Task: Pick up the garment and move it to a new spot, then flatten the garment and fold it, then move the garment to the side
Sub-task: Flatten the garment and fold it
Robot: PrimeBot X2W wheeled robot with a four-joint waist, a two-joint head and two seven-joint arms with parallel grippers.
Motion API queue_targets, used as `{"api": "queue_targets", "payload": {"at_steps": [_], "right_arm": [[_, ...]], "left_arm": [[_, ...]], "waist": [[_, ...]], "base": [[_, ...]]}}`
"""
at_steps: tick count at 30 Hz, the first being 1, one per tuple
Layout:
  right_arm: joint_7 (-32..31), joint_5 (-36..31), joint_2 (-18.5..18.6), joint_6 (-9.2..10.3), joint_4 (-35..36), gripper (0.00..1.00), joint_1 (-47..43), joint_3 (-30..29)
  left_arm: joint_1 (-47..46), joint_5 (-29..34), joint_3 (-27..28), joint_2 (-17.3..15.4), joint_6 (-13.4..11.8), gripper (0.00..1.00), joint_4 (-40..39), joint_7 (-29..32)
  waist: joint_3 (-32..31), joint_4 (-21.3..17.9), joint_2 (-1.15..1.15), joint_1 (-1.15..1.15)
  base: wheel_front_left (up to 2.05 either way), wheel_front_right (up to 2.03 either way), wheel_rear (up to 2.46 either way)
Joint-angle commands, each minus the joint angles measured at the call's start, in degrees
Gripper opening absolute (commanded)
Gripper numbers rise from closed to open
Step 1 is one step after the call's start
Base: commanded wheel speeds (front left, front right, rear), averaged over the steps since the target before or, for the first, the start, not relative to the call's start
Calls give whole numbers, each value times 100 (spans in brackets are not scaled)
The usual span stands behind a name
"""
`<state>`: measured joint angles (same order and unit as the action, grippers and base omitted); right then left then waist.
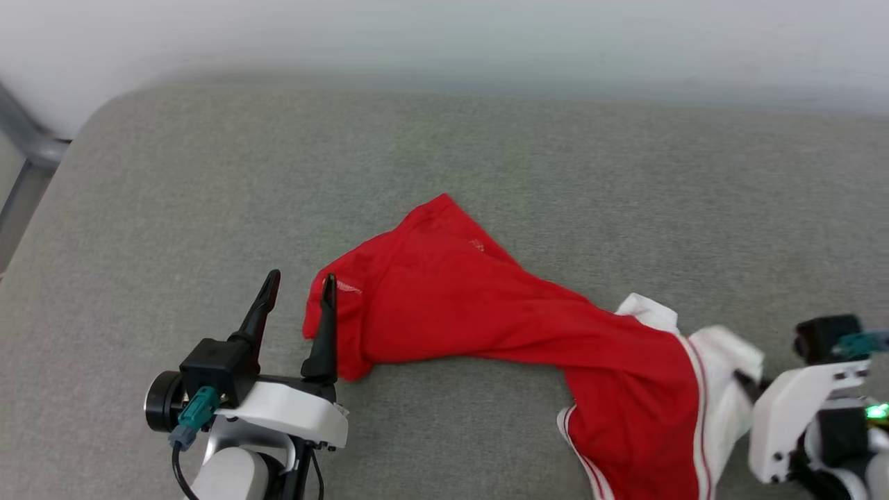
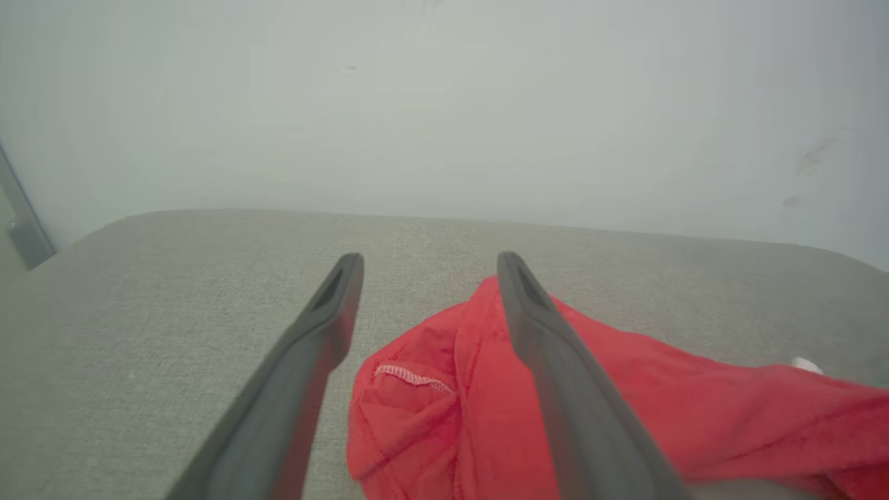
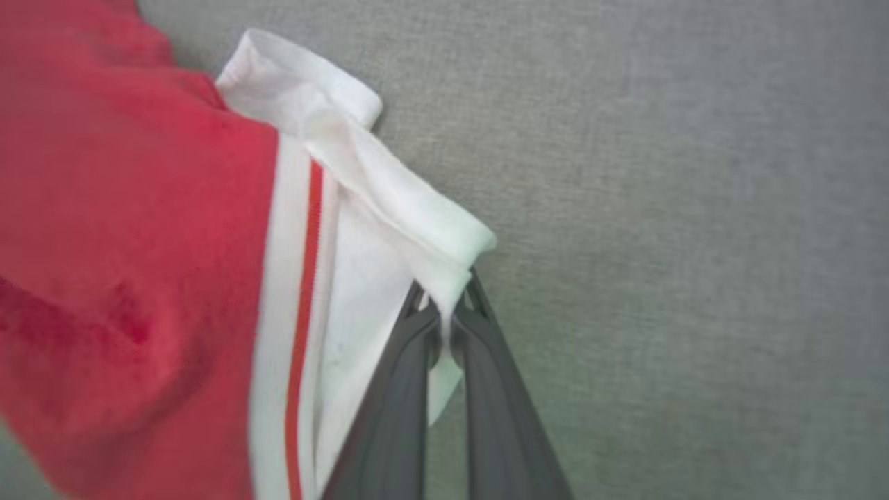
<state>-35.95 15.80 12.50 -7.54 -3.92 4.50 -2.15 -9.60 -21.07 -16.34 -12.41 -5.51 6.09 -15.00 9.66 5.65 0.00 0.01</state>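
Cushion [image 1: 486,153]: grey fabric; it carries the garment.
Garment [image 1: 444,305]: lies crumpled on the cushion, with the red body toward my left and the white sleeve [image 3: 389,208] at my right.
Left end effector [image 1: 302,278]: released, with my fingers spread at the red edge.
Right end effector [image 3: 444,312]: clenched, grasping the sleeve.

Soft, even, bright light; faint shadows; wrist views slightly blurred.

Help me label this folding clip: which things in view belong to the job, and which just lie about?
Job: garment; right gripper, shut on its white sleeve; left gripper, open at its red end.
Just there: grey padded surface; pale wall; grey metal bar.
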Motion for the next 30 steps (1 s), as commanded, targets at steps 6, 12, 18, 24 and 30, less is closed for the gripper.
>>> {"api": "queue_targets", "payload": {"at_steps": [6, 12, 18, 24, 30], "right_arm": [[97, -218, -47, 10, 281, 0, 14, -945], [349, -301, -224, 9, -85, 0, -213, -2136], [785, -428, -417, 9, -910, 11, -297, -2698], [1821, -476, -560, 8, -1154, 100, -18, -2601], [2954, -627, -681, 8, -900, 100, 139, -2404]], "left_arm": [[116, 41, 68, -47, 32, 100, 32, -21], [196, 34, 99, -89, 4, 100, 34, -21], [207, -18, 96, -109, 6, 100, 63, -20], [237, -51, 91, -121, -12, 100, 90, -20], [342, -79, 86, -147, -41, 100, 103, -17]], "waist": [[-198, -334, 0, -1], [-226, -473, 0, -1], [-230, -506, 0, -1], [-264, -500, 0, -1], [-397, -489, 0, -1]], "base": [[0, 0, 0], [0, 0, 0], [0, 0, 0], [0, 0, 0], [0, 0, 0]]}}
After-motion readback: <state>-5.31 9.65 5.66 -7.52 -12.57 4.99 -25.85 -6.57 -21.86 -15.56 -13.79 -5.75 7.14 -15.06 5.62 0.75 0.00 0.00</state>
